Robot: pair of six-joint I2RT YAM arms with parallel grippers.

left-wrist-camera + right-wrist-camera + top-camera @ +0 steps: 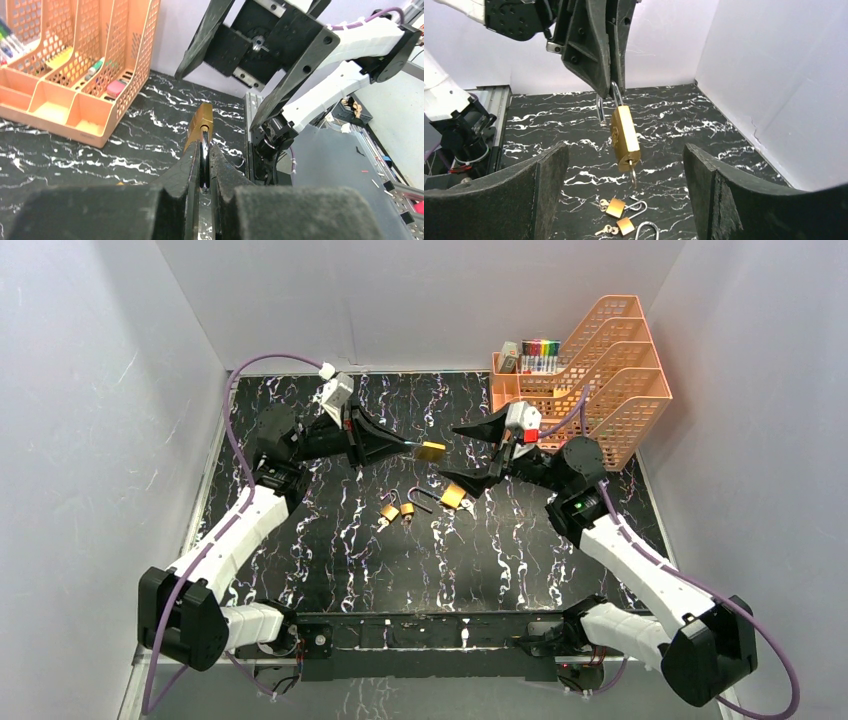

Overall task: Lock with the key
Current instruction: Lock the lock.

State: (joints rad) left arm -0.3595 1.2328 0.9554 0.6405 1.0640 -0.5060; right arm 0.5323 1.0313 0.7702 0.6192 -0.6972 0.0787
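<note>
Padlock [431,451] by its shackle in clenched left claw [408,445], just ahead of wide-spread right claw [450,452].

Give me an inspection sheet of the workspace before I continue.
Surface: black marbled table.
Job's things: brass padlock held in the air by its shackle, key in its underside; three more padlocks lie on the table.
Clutter: orange file rack at back right, holding markers.
Grippers: left gripper shut on the padlock's shackle; right gripper open, facing it, not touching.
Cables: purple cable along each arm, clear of the padlocks.
Surroundings: white walls on three sides.
</note>
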